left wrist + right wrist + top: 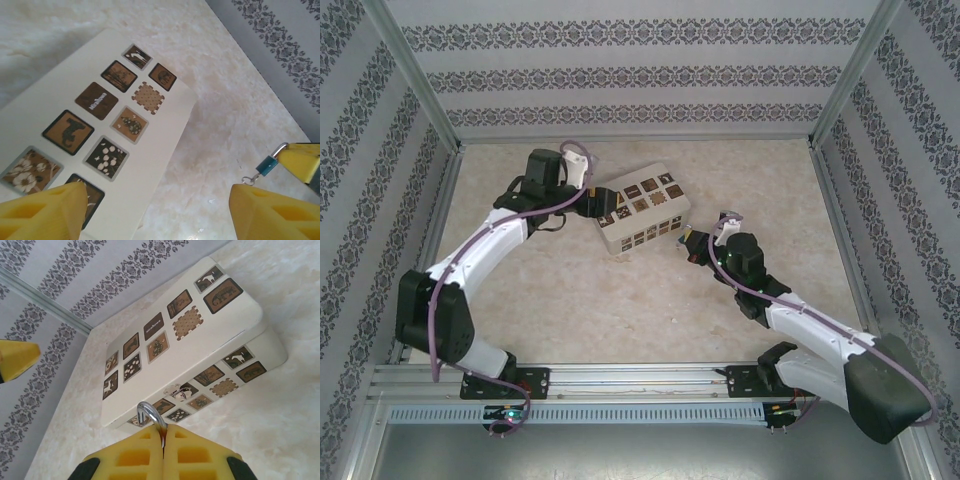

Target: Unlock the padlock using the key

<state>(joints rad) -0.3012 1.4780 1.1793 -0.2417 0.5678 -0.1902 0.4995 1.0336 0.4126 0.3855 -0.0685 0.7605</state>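
My right gripper (pixel 163 429) is shut on the padlock, whose silver shackle (pixel 149 413) pokes up between the fingertips. In the left wrist view the padlock's blue body (pixel 266 165) hangs beside a yellow right finger (pixel 301 159). A thin silvery piece with a ring end (pixel 247 178), apparently the key, sticks out of the body's lower end. My left gripper (pixel 157 210) is open and holds nothing. One of its fingers (pixel 45 210) is over the white box (pixel 100 125), the other (pixel 272 212) just below the padlock. From above, the left gripper (pixel 598 208) is at the box's left end and the right gripper (pixel 698 245) at its right corner.
The white box (pixel 642 207) with brown patterned squares lies tilted mid-table between the grippers, its small metal clasp (pixel 177 390) facing the right gripper. Patterned walls (pixel 620 70) and a metal frame enclose the table. Bare tabletop (pixel 620 300) lies in front of the box.
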